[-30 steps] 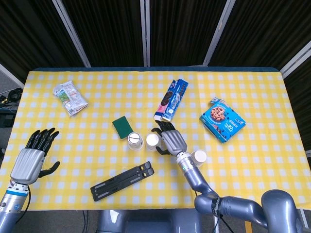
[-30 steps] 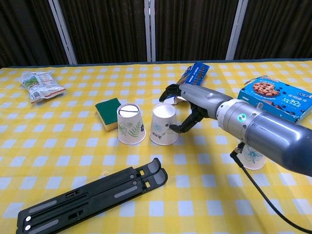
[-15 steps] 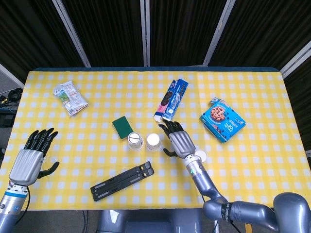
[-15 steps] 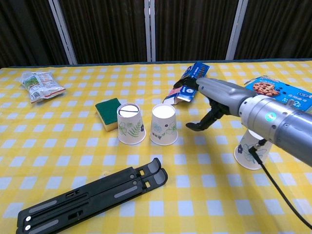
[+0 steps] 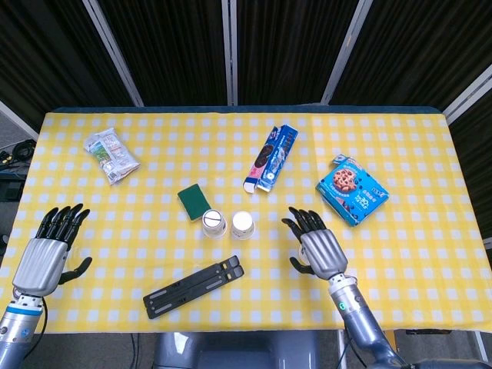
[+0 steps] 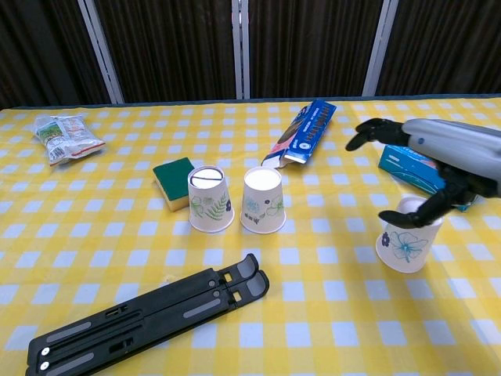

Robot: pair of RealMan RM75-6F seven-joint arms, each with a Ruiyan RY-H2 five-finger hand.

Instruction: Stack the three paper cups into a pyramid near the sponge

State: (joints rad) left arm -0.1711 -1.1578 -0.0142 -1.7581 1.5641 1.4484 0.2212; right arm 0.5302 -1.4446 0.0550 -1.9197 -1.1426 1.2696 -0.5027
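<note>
two paper cups stand upside down and side by side on a yellow checked tabletop (image 5: 154, 154), just beside a green sponge (image 5: 193, 201): the left cup (image 6: 210, 200) nearest the sponge, the middle cup (image 6: 263, 200) just to its right with a narrow gap between them. this looks like the base of the pyramid, set close enough for a cup to bridge both tops. the third cup (image 6: 405, 241) stands inverted well to the right, apart from the pair. the right hand (image 6: 438, 168) hovers directly over it, released, fingers spread and curved downward, thumb near the rim, holding nothing; probably lining up to grasp it. the left hand (image 5: 48, 250) hangs near the left edge, also released and empty. a black folding stand (image 6: 149, 317) lies in front of the pair, a blue biscuit carton (image 6: 304, 133) behind them, a blue cookie box (image 5: 351, 189) behind the third cup. the stretch of tabletop between the third cup and the pair looks free for carrying it across.
</note>
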